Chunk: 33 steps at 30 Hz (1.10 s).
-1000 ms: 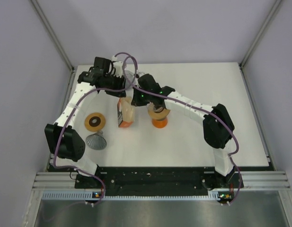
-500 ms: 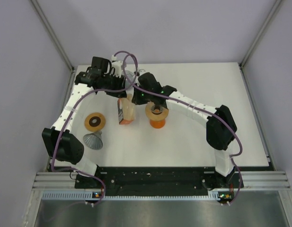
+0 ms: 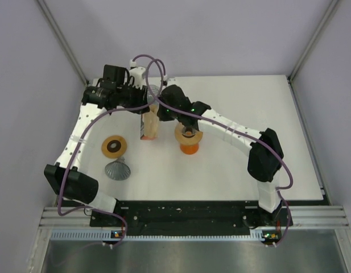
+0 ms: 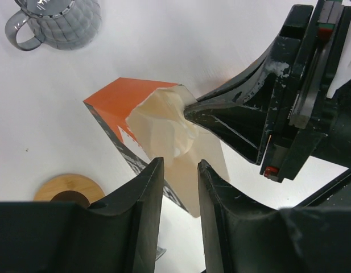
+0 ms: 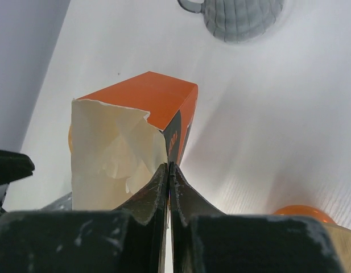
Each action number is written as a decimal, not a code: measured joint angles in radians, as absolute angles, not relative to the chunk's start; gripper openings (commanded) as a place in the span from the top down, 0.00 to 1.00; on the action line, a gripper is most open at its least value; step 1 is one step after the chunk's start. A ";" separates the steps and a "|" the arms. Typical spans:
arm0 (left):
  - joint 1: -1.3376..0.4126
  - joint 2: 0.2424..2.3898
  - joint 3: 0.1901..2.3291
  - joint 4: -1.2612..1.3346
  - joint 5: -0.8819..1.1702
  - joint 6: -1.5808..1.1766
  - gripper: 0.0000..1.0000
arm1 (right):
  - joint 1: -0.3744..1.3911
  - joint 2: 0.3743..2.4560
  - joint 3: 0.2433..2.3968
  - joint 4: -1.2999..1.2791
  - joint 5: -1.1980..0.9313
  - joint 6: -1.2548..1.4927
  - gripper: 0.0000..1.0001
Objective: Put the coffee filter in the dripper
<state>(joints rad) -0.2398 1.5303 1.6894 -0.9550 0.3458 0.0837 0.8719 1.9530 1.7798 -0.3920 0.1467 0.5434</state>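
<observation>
An orange filter box (image 3: pixel 145 132) is held up above the white table with cream coffee filters (image 3: pixel 153 126) sticking out of its top. My right gripper (image 3: pixel 156 115) is shut on the edge of a filter (image 5: pixel 115 156), pinched at its fingertips (image 5: pixel 168 166). My left gripper (image 3: pixel 144 102) is open just behind the box. In the left wrist view its jaws (image 4: pixel 180 170) stand slightly apart with the filter (image 4: pixel 164 128) beyond them, and I cannot tell if they touch it. The orange dripper (image 3: pixel 189 141) stands right of the box and also shows in the right wrist view (image 5: pixel 303 211).
A grey mug (image 4: pixel 58 17) stands behind the box, mostly hidden under the arms in the top view. A round wooden disc (image 3: pixel 114 146) and a silver ribbed cone (image 3: pixel 115 169) lie on the left. The enclosure walls rise at the back and sides.
The box with its filters has risen, away from the dripper. Both grippers moved with it, and the left arm's elbow swung further left.
</observation>
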 measured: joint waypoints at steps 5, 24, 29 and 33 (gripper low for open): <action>-0.258 1.510 1.697 -0.953 0.334 0.081 0.64 | 0.886 1.953 1.808 -0.378 0.233 0.581 1.00; -0.425 1.531 1.752 -0.822 -0.023 0.136 0.72 | 0.885 1.952 1.793 -0.274 0.295 0.712 1.00; -0.427 1.585 1.746 -0.819 -0.082 0.168 0.72 | 0.884 1.951 1.755 -0.257 0.289 0.721 1.00; -0.427 1.623 1.739 -0.820 -0.091 0.189 0.74 | 0.879 1.951 1.739 -0.253 0.283 0.727 1.00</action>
<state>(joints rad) -0.4271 1.6234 1.7393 -0.8204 -0.0910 0.1894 0.8787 1.9511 1.7393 -0.2527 0.2832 0.7273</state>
